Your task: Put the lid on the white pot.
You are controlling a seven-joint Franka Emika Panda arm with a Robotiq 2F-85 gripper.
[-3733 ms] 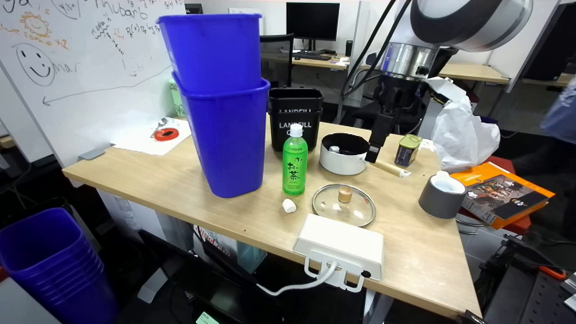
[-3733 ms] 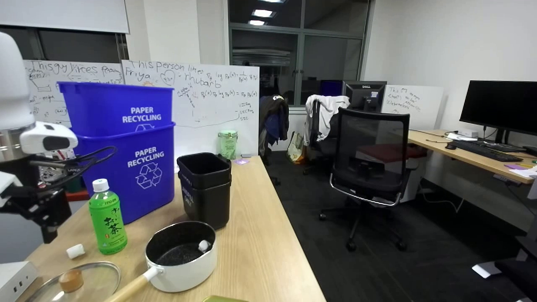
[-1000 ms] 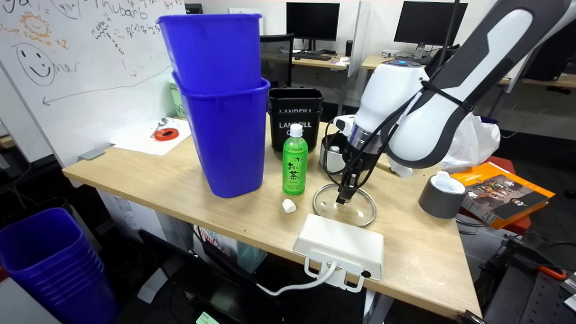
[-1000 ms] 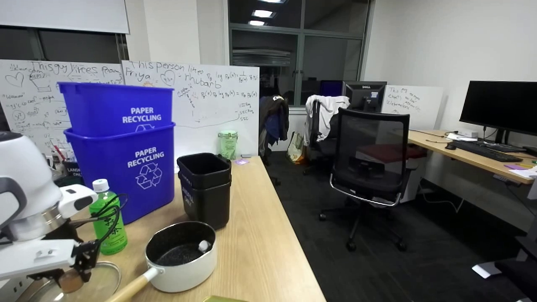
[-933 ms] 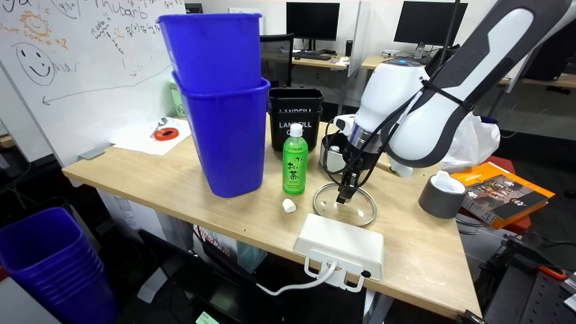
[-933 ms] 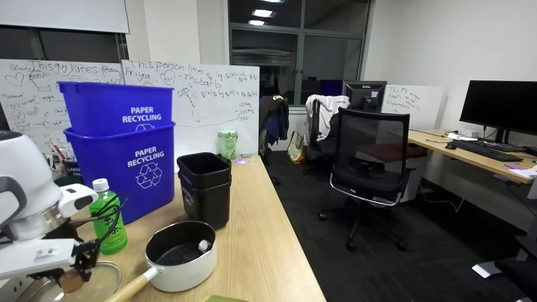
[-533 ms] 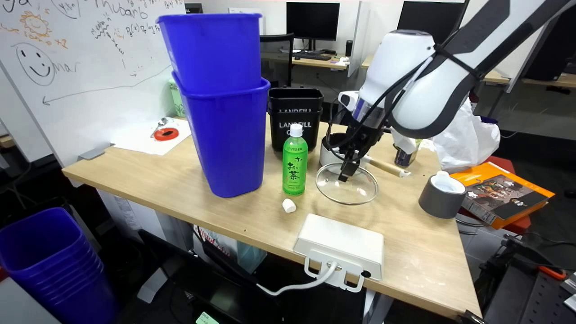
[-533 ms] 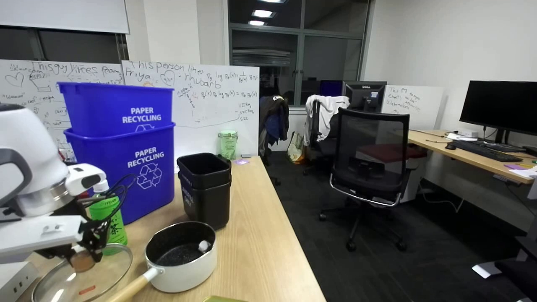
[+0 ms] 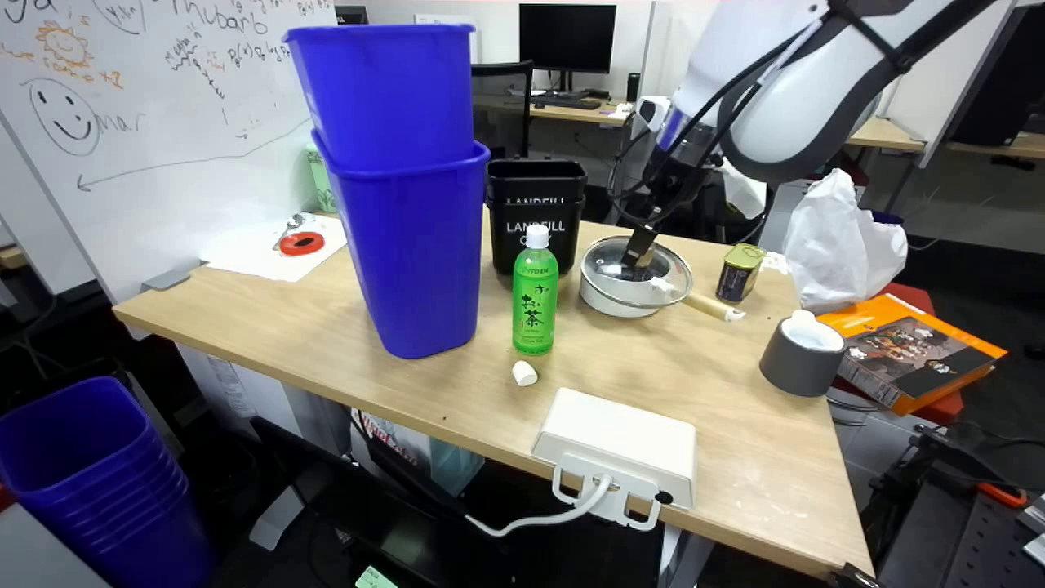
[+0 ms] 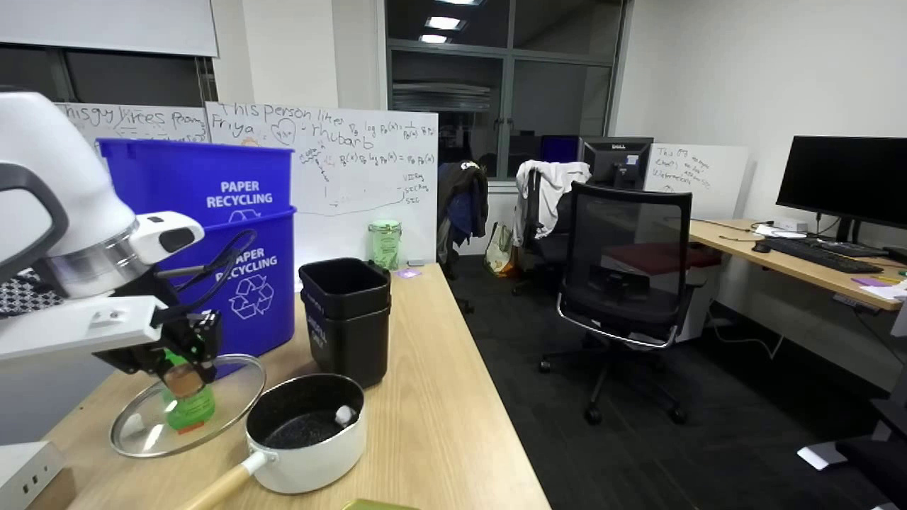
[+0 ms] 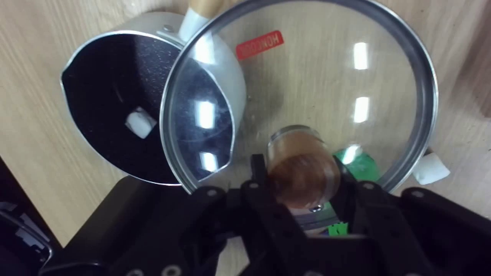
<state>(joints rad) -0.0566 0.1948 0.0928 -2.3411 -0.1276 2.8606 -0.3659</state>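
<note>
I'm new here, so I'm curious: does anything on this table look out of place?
A small white lump lies in the white pot, and a similar lump sits loose on the tabletop near the green bottle, seemingly stray. The off-centre lid is held by the fingers, not placed yet. I see no spill.

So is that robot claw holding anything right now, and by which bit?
Yes: the gripper has the glass lid by the brown knob at its centre.
</note>
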